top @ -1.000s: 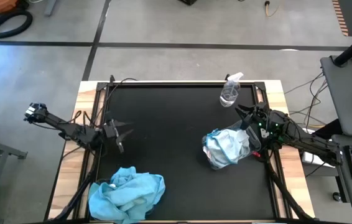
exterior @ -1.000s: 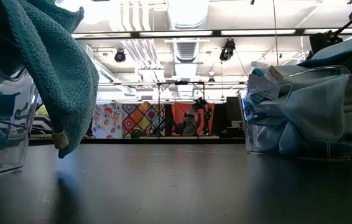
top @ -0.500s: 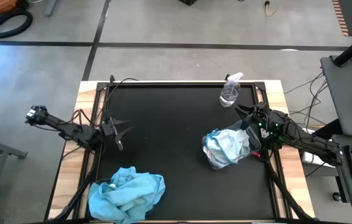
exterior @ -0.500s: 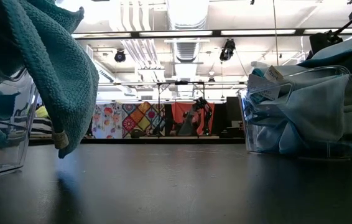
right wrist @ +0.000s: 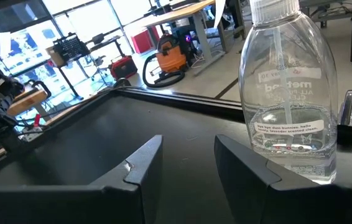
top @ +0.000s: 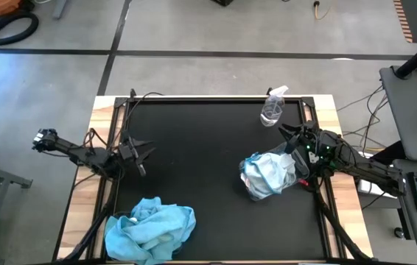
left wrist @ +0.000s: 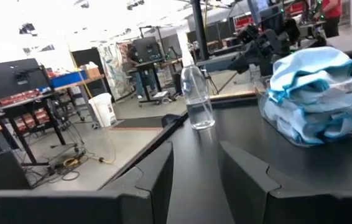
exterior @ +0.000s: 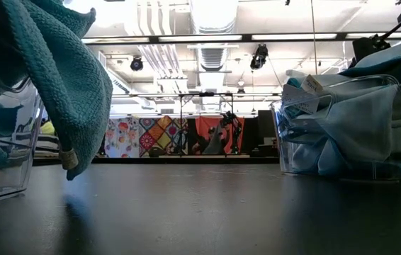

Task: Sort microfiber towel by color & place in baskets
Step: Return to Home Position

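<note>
Black matting covered the wood-edged table [top: 208, 169]. Left gripper [top: 141, 154] hovered over the table's left edge, fingers spread apart and holding nothing. Right gripper [top: 288, 136] sat by the right edge, near the clear plastic spray bottle [top: 272, 109], fingers likewise spread and empty. Bright sky-blue microfiber towels [top: 149, 224] were heaped in and over the clear rectangular bin [exterior: 2, 170] at the high view's lower-left corner. Pale whitish-blue towels [top: 267, 175] filled the second clear bin [exterior: 342, 142], just beside the right gripper.
</note>
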You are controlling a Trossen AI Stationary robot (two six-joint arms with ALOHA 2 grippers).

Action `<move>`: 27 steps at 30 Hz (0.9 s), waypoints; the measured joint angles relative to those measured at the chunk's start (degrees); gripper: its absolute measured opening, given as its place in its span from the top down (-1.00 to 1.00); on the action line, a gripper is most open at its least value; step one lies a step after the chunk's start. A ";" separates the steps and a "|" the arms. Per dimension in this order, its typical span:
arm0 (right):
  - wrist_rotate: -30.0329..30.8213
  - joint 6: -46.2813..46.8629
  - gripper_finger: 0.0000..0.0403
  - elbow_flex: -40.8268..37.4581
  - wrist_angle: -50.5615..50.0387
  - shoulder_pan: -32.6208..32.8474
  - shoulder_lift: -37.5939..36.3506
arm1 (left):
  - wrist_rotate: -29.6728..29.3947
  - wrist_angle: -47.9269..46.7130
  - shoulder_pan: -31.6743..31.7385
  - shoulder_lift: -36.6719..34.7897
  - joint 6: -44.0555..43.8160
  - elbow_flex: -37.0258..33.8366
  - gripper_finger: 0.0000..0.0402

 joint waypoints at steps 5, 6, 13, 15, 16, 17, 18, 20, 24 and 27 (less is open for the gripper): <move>0.00 0.00 0.31 0.00 0.00 0.01 0.00 | 0.03 0.85 3.85 -1.75 1.50 -0.10 0.44; 0.00 0.00 0.31 0.00 0.00 0.01 0.00 | 0.03 0.85 5.15 -2.18 1.50 -0.10 0.44; 0.00 0.00 0.31 0.00 0.01 0.00 0.00 | -0.01 -1.02 17.25 -4.45 -5.17 -0.13 0.44; 0.00 0.00 0.31 0.00 0.01 0.01 0.00 | 0.00 -1.20 21.18 -4.80 -9.12 -0.13 0.44; 0.00 0.00 0.31 0.00 0.00 0.01 0.00 | -0.01 -1.23 23.13 -4.92 -10.98 -0.13 0.44; 0.00 0.00 0.31 0.00 0.00 0.01 0.00 | 0.01 -1.26 24.98 -4.99 -12.38 -0.13 0.44; 0.00 0.00 0.31 0.00 0.00 0.00 0.00 | -0.01 -1.57 26.71 -5.00 -13.22 -0.15 0.44; 0.00 0.00 0.31 0.00 0.00 0.00 0.00 | -0.01 -3.08 29.82 -4.98 -13.83 -0.15 0.44; 0.00 0.00 0.31 0.00 0.00 0.01 0.00 | 0.01 -6.43 34.55 -4.94 -17.77 -0.15 0.44; 0.00 0.00 0.31 0.00 0.00 0.01 0.00 | 0.00 -7.19 36.50 -4.91 -21.34 -0.17 0.44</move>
